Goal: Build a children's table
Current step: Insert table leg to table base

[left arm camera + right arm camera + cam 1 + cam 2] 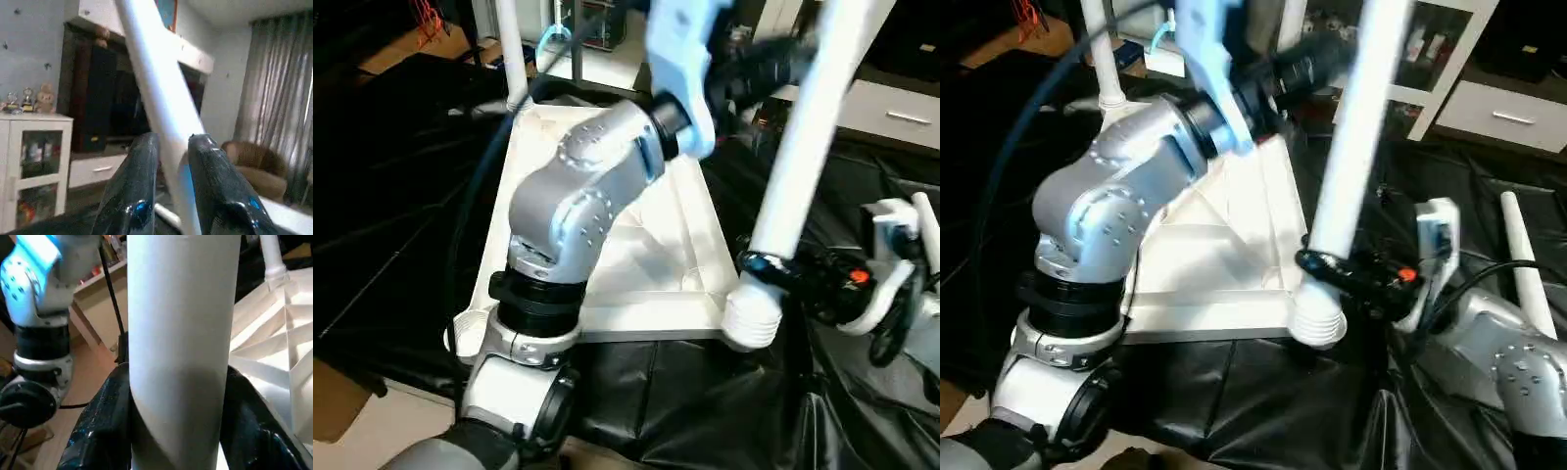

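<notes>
On the black sheeting (pixel 685 392) lies the table top (pixel 695 225), upside down, its X-shaped ribs facing up and its round corner sockets showing at the rim. At the near corner of the top on the robot's right side, a long white leg (pixel 803 147) rises out of the ribbed socket (pixel 751 315), leaning a little away from the top toward the right. The right end effector (pixel 1332 266) is clamped around this leg just above the socket, its two black fingers (pixel 105 426) pressed against either side of the tube, as the right wrist view shows from close by. Higher up the same leg, the left end effector (pixel 171 161) pinches the tube between its two black fingers (pixel 134 186); the silver left forearm (pixel 578 196) reaches across above the top to get there.

At the far corner of the top on the robot's left side, a second leg (pixel 512 49) stands upright in its socket. A third leg (pixel 1526 264) lies loose on the sheeting, well apart from the top, beyond the right arm (pixel 1518 362).

Behind the top stands a white cabinet with glass doors (pixel 29 161), and beside it a low white drawer unit (pixel 1508 113). A dark screen (pixel 107 107) sits above, with a grey curtain (pixel 279 98) and a brown armchair (pixel 254 166) further over.
</notes>
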